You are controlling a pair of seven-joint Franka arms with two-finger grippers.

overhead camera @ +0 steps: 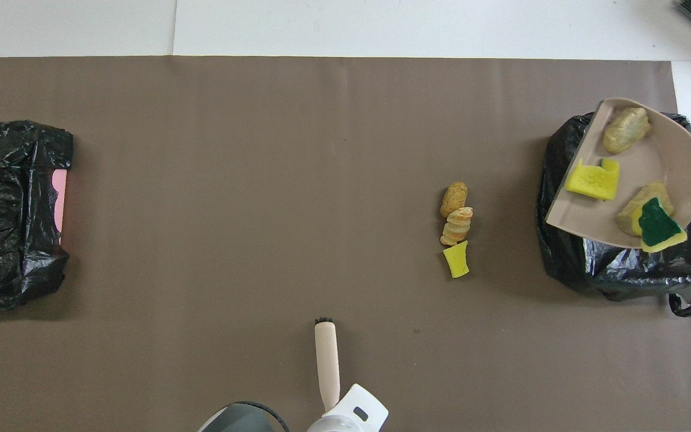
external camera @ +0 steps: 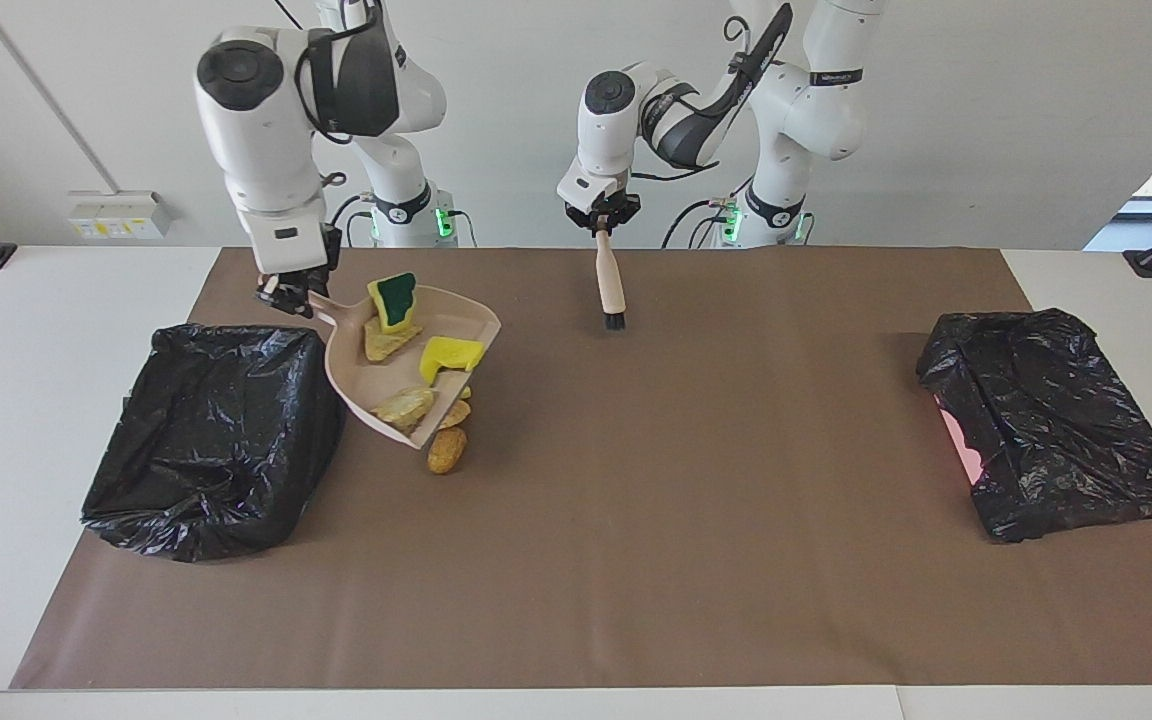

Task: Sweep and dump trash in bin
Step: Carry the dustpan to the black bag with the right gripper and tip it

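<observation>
The desk [external camera: 576, 560] is carrying two black-bagged bins, one bin [external camera: 211, 440] at the right arm's end and another bin [external camera: 1051, 420] at the left arm's. The right gripper [external camera: 288, 292] is pinching the dustpan [external camera: 466, 320] handle with its fingers, holding it raised beside the first bin with four trash pieces [overhead camera: 592, 180] aboard. The left gripper [external camera: 601, 222] is clamping the brush [external camera: 611, 285] upright. Three trash scraps [overhead camera: 457, 223] are lying on the desk near the pan.

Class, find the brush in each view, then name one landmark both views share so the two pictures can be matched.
Facing view: the brush hangs from the left gripper over the mat's robot-side edge, near the middle.
Overhead view: the brush shows at the bottom centre, bristles pointing up the picture.
Shared landmark: the dustpan carrying trash.
</observation>
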